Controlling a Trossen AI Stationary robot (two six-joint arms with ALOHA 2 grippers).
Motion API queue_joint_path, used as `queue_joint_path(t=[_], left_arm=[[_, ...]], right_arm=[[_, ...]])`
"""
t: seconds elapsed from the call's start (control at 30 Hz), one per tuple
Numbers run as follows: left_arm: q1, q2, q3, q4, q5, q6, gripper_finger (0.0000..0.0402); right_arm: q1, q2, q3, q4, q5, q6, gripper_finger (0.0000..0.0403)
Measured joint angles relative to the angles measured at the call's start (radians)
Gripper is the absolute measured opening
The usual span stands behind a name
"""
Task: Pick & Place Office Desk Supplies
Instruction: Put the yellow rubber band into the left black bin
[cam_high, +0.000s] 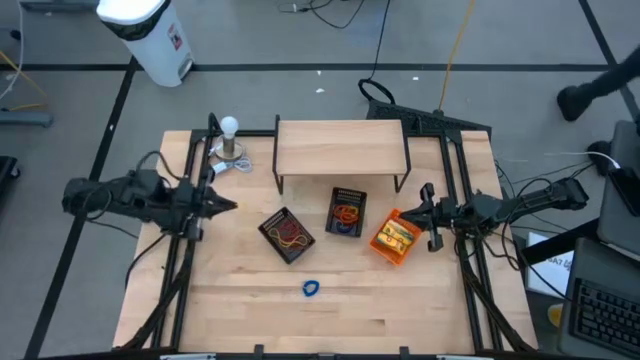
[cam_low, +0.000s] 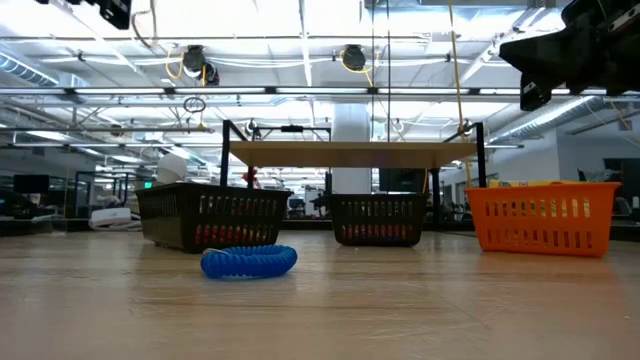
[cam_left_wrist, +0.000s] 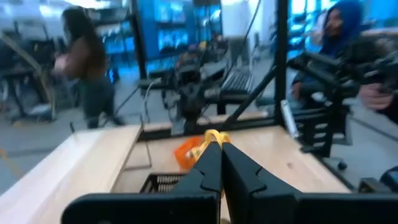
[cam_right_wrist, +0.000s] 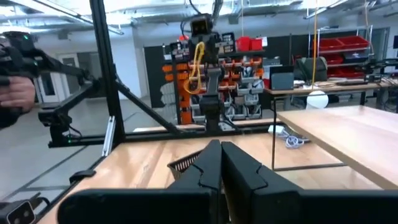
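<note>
Item outstanding: blue rubber-band loop (cam_high: 311, 289), alone near the table's (cam_high: 240, 310) front edge. Left gripper (cam_left_wrist: 219, 163) and right gripper (cam_right_wrist: 219, 163): both clenched, the left on a yellow band, the right empty. You release the right one's jaws, then descend squarely over the loop.

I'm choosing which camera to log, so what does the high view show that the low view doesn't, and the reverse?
Only the high view shows both arms whole, the left gripper and right gripper, the whole white light bulb and the trays' contents: bands in the two black mesh trays, yellow packets in the orange tray. Only the low view shows the room behind the table. Both show the blue coiled band lying alone on the table, the three trays and the wooden shelf.
</note>
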Motion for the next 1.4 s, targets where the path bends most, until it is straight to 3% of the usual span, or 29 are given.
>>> queue_joint_path(t=[0.1,0.23,0.6,0.9,1.1,1.4], left_arm=[[-0.011,-0.08,-0.041,0.032,-0.008,0.019,0.0],[-0.007,-0.132,-0.113,0.031,-0.107,0.013,0.0],[-0.008,-0.223,-0.372,0.315,-0.108,0.011,0.0],[-0.008,-0.259,-0.449,0.317,-0.104,0.016,0.0],[-0.008,-0.284,-0.519,0.356,-0.05,-0.012,0.0],[-0.008,-0.282,-0.517,0.318,-0.031,-0.02,0.0]], right_arm=[[0.0,0.001,0.0,-0.005,0.0,0.0,0.0],[0.0,0.001,0.0,0.019,0.039,-0.058,0.0],[0.0,0.007,0.0,-0.035,0.054,-0.068,0.0],[0.0,0.007,0.0,-0.035,0.086,-0.082,0.0],[0.0,0.007,0.0,-0.037,0.13,-0.084,0.0],[0.0,0.007,0.0,-0.017,0.132,-0.086,0.0]])
